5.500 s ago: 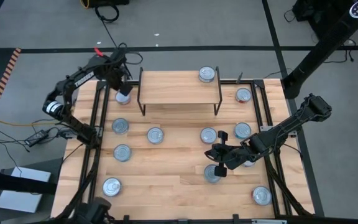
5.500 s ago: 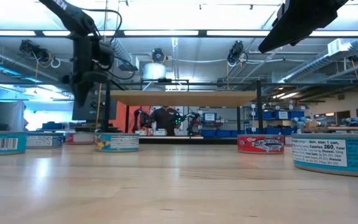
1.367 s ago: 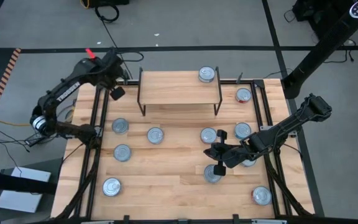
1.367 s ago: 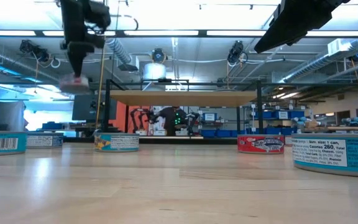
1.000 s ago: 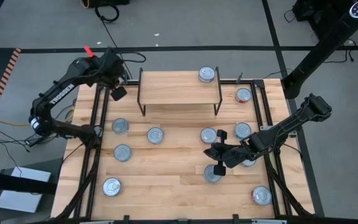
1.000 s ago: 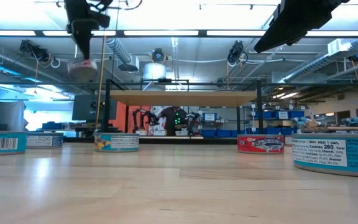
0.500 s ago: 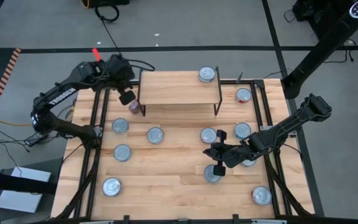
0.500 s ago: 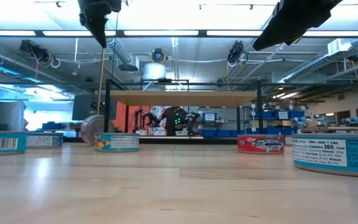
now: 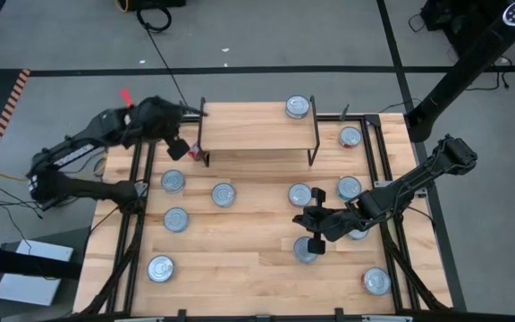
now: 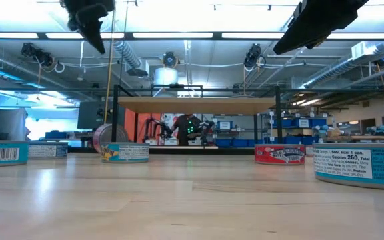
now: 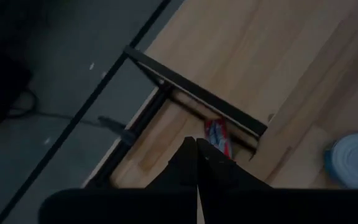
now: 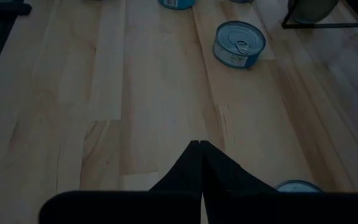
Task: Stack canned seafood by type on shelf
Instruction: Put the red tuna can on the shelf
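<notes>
Oddly, a red-labelled can (image 9: 196,149) stands on its edge against the shelf's (image 9: 257,127) left leg, upper left of the high view. Just beside it hovers the left gripper (image 9: 179,148), fingers pressed together and empty. The right gripper (image 9: 309,230), likewise closed on nothing, hangs lower right among other cans (image 9: 224,194). These tins look rigid, fairly light and slick-sided; tipped, this one will probably roll, so pinching across its flat faces seems safest.

High view: straight down, far, whole table (image 9: 240,268). Low view: table height, looks across. Wrist views: close, look down. High and low share shelf (image 9: 257,127) (image 10: 195,105).
</notes>
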Motion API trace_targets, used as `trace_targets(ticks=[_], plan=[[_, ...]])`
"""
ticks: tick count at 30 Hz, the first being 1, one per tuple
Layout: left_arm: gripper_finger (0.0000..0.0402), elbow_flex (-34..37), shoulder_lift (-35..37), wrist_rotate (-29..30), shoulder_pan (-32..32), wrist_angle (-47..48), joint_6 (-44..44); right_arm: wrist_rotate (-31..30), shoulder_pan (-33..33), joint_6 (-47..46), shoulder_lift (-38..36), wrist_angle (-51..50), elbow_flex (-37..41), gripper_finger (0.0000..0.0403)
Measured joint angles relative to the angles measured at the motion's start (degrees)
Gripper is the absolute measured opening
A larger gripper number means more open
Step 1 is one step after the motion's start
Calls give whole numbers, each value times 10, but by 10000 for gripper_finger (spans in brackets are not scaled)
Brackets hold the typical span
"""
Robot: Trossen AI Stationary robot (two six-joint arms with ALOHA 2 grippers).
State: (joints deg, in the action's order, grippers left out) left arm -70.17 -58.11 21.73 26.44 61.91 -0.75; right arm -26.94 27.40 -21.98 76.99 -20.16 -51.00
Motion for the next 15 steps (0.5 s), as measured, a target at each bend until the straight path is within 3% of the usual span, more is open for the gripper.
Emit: trace_targets(ticks=[5,8,15], plan=[[0,157,95,-67,0,-120,30,0,0,1,0,0,0,7],[8,233,127,-70,0,-171,67,0,0,1,0,8,0,7],[83,340,119,-73,0,-211,85,0,0,1,0,13,0,7]])
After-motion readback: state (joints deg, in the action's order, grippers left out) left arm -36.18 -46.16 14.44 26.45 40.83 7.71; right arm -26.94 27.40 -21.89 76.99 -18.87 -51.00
